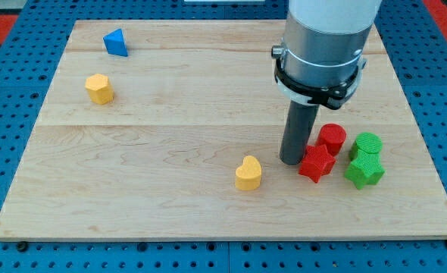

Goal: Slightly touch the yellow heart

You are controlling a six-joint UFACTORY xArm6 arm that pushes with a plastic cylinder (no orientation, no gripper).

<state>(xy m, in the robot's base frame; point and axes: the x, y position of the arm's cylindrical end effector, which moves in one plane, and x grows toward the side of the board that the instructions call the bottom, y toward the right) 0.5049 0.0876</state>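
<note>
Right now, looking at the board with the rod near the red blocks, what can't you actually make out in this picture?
- My tip: whether it touches the red star beside it cannot be told in the camera view.
- Red cylinder: its lower left is covered by the red star.
- Upper green block: the green star hides its base, so its shape is unclear.
- Arm: cut off by the view's top.
- Yellow heart: fully visible, apart from my tip.
</note>
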